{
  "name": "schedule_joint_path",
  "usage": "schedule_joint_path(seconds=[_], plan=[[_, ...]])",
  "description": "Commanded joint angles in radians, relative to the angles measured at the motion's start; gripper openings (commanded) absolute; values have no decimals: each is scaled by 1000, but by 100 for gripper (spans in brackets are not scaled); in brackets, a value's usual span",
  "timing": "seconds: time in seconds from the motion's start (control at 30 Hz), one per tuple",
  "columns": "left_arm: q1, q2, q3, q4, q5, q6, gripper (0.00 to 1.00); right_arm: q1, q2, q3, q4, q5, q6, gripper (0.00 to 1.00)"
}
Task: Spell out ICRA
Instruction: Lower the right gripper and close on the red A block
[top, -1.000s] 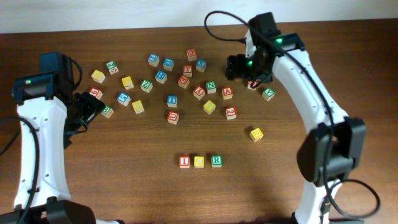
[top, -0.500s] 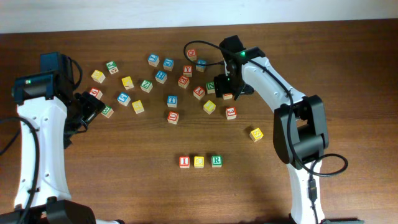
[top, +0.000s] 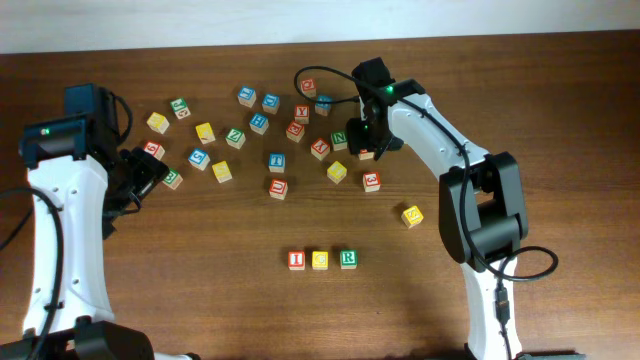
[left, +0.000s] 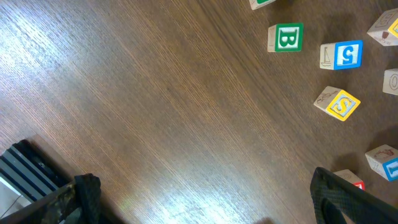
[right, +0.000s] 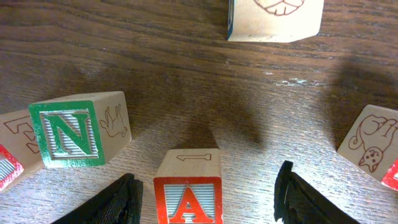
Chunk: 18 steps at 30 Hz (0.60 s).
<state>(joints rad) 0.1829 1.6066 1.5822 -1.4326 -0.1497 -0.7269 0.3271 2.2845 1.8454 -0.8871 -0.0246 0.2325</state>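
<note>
- The right gripper (right: 208, 179) straddles the small wooden cube with a red-faced A (right: 188, 198). One black finger (right: 121, 202) stands on either side of it.
- A strip of wood shows between the cube and each finger, so the jaws stand apart and grip nothing.
- The A cube sits upright among the scattered cubes at the far middle of the dark wooden table (top: 200, 290). It is just beside a green-faced N cube (right: 68, 134), and a red cube marked 3 (top: 371, 181) lies nearer the front.
- Well apart from it, toward the front of the table, three cubes lie in a row. They are a red-faced I cube (top: 296, 260), a yellow-faced C cube (top: 320, 260) and a green-faced R cube (top: 347, 259), set close side by side.
- The left gripper (left: 202, 180) hangs over bare wood at the table's left, its jaws spread wide and holding nothing.
- Its wrist camera shows a green-faced B cube (left: 286, 37), a blue-faced 5 cube (left: 342, 55) and a yellow-faced S cube (left: 337, 102) off to one side.
</note>
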Motion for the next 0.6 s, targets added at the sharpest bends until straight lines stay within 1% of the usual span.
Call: schedule_joint_path(seconds=[0.0,0.07,0.13,0.37,0.47,0.57], plan=[[3,5,2,-1,-6,-13,99,8,14,-20,7,10,11,61],[3,5,2,-1,-6,-13,99,9,14,-25,8,9,11,60],[3,5,2,-1,-6,-13,99,9,14,-25,9,7,10,54],[3,5,2,-1,-6,-13,99,45,14,-30,29,34,11,52],[3,5,2,-1,-6,-13,99,45,14,-30,32,52,11,48],[3,5,2,-1,-6,-13,99,46,14,-32,27,67,10,47]])
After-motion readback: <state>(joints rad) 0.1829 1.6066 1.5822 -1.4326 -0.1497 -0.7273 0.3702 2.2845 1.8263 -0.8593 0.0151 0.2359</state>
